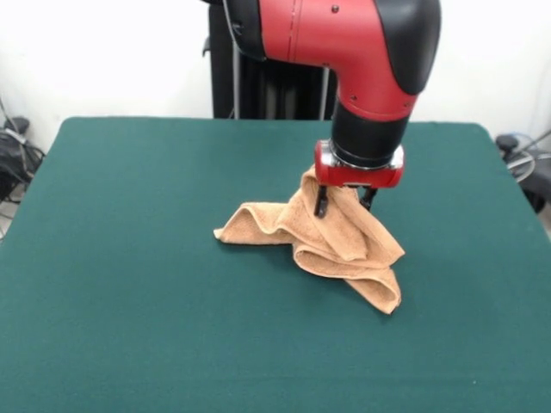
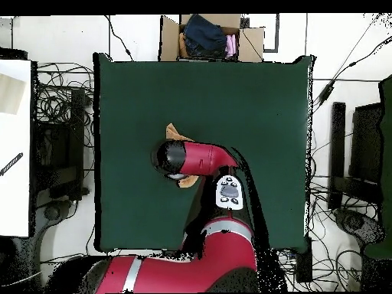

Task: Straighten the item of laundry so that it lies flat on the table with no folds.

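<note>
One claw [image 1: 344, 201] seems clamped on a raised peak of the towel [image 1: 331, 245], the rest crumpled on the table [image 1: 129, 258].

The red and black arm [image 1: 344, 43] enters from the top of the front view, right of centre, and bends straight down into a black wrist with a red collar; below the collar the hand [image 1: 344, 203] points downward, its two dark fingers [image 1: 321, 203] closed on a raised fold of the towel [image 1: 331, 241]; in the overhead view the arm [image 2: 203, 159] reaches up from the bottom edge to mid-frame, hiding the hand.
</note>
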Robot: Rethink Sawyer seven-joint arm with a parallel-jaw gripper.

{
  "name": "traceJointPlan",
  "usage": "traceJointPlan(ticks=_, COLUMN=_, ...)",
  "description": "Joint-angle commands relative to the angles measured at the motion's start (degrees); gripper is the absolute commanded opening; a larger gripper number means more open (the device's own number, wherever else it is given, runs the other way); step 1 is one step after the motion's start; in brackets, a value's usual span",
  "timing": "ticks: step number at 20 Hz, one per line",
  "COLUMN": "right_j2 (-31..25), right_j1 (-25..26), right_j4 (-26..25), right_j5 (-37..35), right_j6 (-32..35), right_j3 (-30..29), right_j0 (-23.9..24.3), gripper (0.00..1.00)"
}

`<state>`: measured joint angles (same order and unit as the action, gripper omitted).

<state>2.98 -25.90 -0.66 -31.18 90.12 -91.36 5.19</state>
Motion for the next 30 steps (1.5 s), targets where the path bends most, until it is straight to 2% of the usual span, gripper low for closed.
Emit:
traceJointPlan(ticks=1, right_j2=-0.7, right_j1=2.1, right_j4=-1.0, right_j5=2.2, right_j6=9.1, right_j3=0.6, right_j0=-1.0, gripper=1.0)
traceJointPlan(ticks=16, right_j2=-1.4, right_j1=1.6, right_j4=-0.8, right_j5=4.1, right_j6=8.9, right_j3=-0.7, right_j0=-0.6, gripper=1.0)
traceJointPlan(ticks=30, right_j2=-2.0, right_j1=1.2, right_j4=-0.7, right_j5=2.9, right_j6=8.0, right_j3=-0.4, right_j0=-0.1, gripper=1.0)
